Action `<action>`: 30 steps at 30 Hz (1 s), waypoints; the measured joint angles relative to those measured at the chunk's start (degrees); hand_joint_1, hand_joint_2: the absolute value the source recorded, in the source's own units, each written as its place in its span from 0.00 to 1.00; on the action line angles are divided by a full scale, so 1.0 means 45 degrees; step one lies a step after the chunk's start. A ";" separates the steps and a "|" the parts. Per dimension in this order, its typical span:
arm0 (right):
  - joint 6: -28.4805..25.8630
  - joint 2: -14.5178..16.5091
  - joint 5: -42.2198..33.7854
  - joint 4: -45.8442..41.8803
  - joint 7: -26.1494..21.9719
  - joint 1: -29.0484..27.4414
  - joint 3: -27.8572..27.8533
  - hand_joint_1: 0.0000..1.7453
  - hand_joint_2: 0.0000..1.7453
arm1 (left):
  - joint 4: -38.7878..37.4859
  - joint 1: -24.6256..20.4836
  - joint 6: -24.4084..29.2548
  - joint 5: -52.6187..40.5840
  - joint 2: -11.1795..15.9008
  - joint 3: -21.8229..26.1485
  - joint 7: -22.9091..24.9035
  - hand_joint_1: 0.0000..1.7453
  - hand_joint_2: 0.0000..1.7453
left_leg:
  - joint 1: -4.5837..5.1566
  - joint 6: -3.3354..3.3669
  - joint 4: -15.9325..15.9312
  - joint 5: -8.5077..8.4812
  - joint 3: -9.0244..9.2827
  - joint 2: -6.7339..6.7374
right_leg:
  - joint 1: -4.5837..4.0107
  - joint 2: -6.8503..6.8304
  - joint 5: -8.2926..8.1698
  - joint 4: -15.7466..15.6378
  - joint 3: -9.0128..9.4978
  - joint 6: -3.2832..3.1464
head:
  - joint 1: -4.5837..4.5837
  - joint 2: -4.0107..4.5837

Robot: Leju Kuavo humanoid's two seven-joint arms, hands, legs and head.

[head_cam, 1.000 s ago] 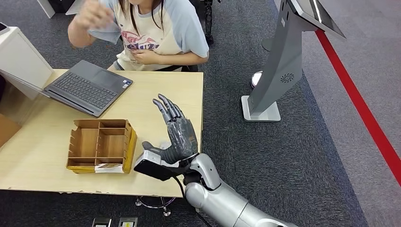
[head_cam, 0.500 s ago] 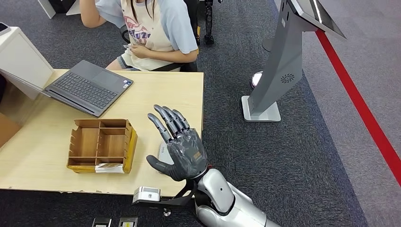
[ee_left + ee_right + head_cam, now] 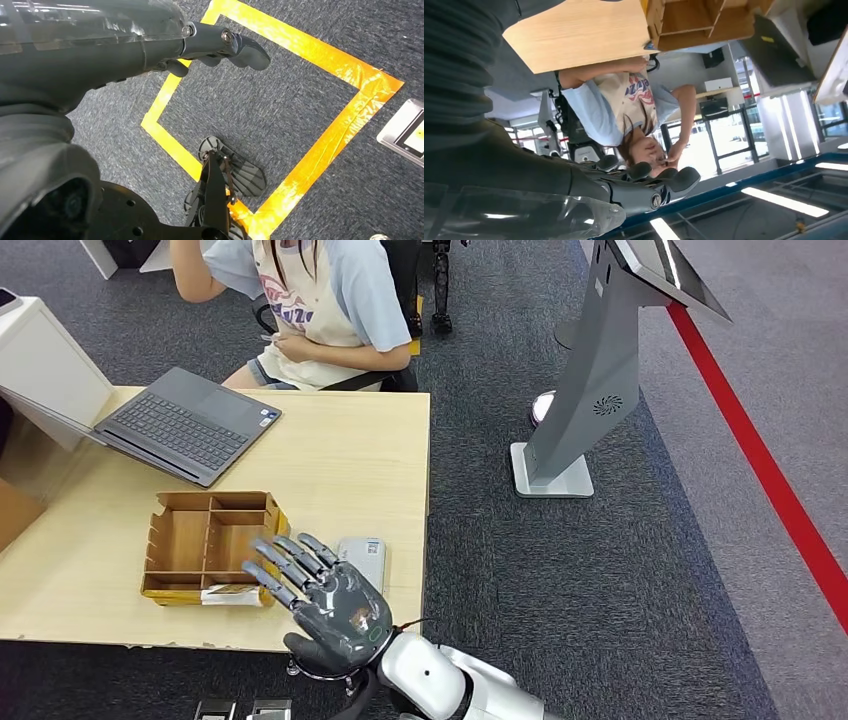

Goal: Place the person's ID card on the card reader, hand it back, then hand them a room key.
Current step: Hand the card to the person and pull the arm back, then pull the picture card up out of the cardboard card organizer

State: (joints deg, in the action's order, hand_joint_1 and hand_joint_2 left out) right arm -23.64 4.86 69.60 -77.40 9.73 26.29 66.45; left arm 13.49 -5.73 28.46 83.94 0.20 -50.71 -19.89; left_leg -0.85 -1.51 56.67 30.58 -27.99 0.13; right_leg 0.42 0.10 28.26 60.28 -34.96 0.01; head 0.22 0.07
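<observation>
– Grey, short-piled carpet (image 3: pixel 620 570) is seen all round, crossed by a glossy red line (image 3: pixel 760 460). What is carried by it?

– A tall grey metal kiosk stand (image 3: pixel 590 390) with a flat rectangular foot is set on it. Beside that stands a pale, wood-grained rectangular surface (image 3: pixel 350 460).

– And at the far edge of the surface?

– A person (image 3: pixel 320 300) in a cream and light-blue top is seated there. One arm is raised and the other hand is held at the chest. Whether a card is held in it cannot be told.

– What is laid on the surface?

– A matte grey laptop (image 3: pixel 190 422) is lying open, its screen raised, near the far left. Nearer, a boxy brown wooden organizer (image 3: pixel 210 545) is placed, divided by thin partitions into compartments.

– How are the robot hands held?

– The right robot hand (image 3: pixel 325 605), dark grey with a glossy back, is held over the near edge with its fingers spread wide and nothing in it. Its fingertips are seen over the organizer's near right corner. The left robot hand (image 3: pixel 220 42) is hung above carpet marked with a yellow tape square (image 3: pixel 280 125). It is open.

– And the task's things?

– A small, silvery, round-cornered card reader (image 3: pixel 363 557) is lying flat just right of the organizer, partly hidden by the right robot hand. A thin pale printed card (image 3: pixel 228 593) is lodged in the organizer's nearest slot.
</observation>
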 joint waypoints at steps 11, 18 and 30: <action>-0.0275 0.1710 -0.0515 0.2630 -0.0615 0.0526 0.1049 0.00 1.00 | 0.0000 -0.0002 0.0395 0.0212 -0.0004 0.0000 0.0083 0.00 0.00 | 0.0000 0.0000 0.0000 -0.0001 0.0013 -0.0003 | 0.0000 -0.0001 0.0000 0.0001 -0.0001 0.0000 | -0.0004 0.0000; -0.0647 0.2731 -0.1062 0.4036 -0.0737 0.0811 0.1713 0.00 1.00 | 0.0000 -0.0002 0.0429 0.0239 -0.0023 0.0000 -0.0001 0.00 0.00 | 0.0001 0.0000 0.0000 -0.0001 0.0015 -0.0002 | -0.0002 0.0000 0.0000 0.0001 0.0000 0.0000 | -0.0002 0.0000; -0.0576 0.3195 -0.1255 0.5986 0.0487 0.1648 0.2533 0.00 1.00 | 0.0000 0.0001 0.0544 0.0170 -0.0039 0.0000 0.0032 0.00 0.00 | 0.0002 0.0000 0.0001 -0.0001 0.0020 -0.0001 | -0.0001 0.0000 0.0000 0.0001 0.0001 0.0000 | -0.0004 0.0000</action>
State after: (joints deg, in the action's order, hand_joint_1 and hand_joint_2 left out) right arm -26.23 19.23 63.95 -50.46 11.92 33.71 77.85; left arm 13.49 -5.72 30.91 84.71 0.02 -50.71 -19.75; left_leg -0.84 -1.51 56.67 30.57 -27.90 0.13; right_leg 0.42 0.10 28.26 60.28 -34.96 0.01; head 0.20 0.07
